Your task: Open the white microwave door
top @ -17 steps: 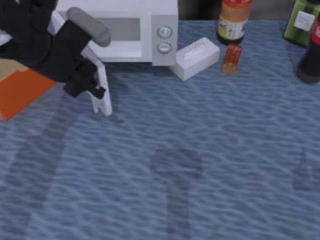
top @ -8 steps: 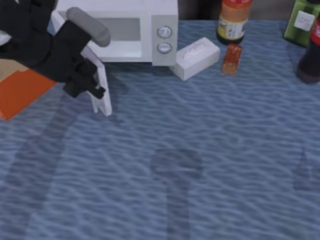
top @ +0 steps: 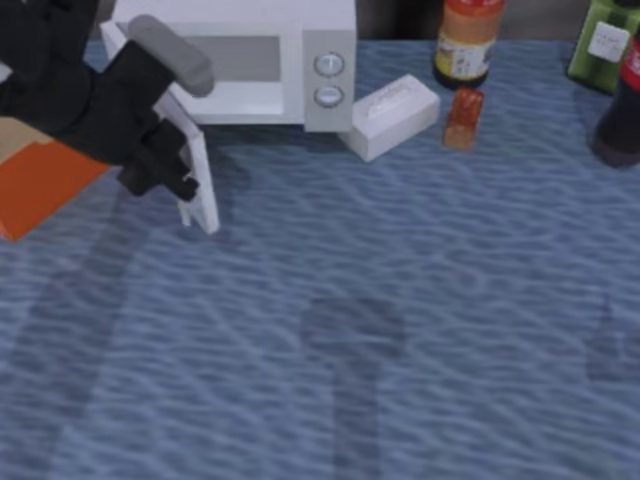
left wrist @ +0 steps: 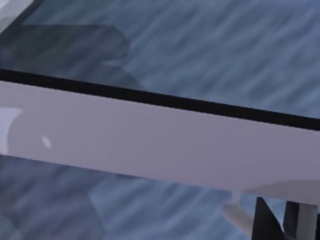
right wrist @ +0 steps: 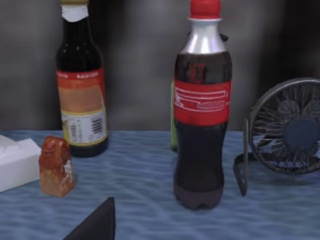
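The white microwave [top: 250, 20] stands at the back left of the table, its grey knob panel [top: 328, 80] on its right side. Its door [top: 203, 195] is swung out towards the front, hinged at the left, and the cavity [top: 240, 70] shows. My left gripper [top: 172, 182] is shut on the door's free end, coming in from the left. In the left wrist view the door [left wrist: 160, 145] runs across as a pale band, with the dark fingers [left wrist: 267, 225] beside it. My right gripper [right wrist: 97, 225] is parked out of the top view, at the far right.
To the right of the microwave lie a white carton [top: 390, 115] and a small orange-brown block [top: 463, 118]. Behind them stand a sauce bottle [top: 468, 40], a green bottle [top: 603, 40] and a cola bottle [top: 622, 100]. An orange flat sheet [top: 40, 185] lies at the left. A small fan [right wrist: 287, 132] stands by the cola.
The left gripper has shifted a little to the left and front, and the door's free end has swung with it, slightly wider.
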`<state>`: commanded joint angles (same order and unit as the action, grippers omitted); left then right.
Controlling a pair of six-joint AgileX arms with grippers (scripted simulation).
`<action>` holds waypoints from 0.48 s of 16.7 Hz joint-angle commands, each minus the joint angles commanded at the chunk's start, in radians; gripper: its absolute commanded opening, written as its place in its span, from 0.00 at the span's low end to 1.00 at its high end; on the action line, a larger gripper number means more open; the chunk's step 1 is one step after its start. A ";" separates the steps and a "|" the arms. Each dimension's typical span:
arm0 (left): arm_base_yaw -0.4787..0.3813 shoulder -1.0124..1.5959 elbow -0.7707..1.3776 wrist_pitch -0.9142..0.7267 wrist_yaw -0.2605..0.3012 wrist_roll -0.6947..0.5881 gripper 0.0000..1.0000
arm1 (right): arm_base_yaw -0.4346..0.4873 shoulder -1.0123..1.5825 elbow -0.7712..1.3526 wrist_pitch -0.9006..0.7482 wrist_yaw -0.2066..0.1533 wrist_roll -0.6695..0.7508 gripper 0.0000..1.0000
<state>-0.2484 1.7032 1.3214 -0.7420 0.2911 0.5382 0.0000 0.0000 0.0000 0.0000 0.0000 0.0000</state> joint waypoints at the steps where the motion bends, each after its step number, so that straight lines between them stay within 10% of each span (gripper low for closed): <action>1: 0.009 0.000 -0.003 -0.010 0.009 0.023 0.00 | 0.000 0.000 0.000 0.000 0.000 0.000 1.00; 8: 0.061 -0.013 -0.008 -0.048 0.062 0.144 0.00 | 0.000 0.000 0.000 0.000 0.000 0.000 1.00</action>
<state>-0.1874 1.6903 1.3134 -0.7899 0.3535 0.6824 0.0000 0.0000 0.0000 0.0000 0.0000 0.0000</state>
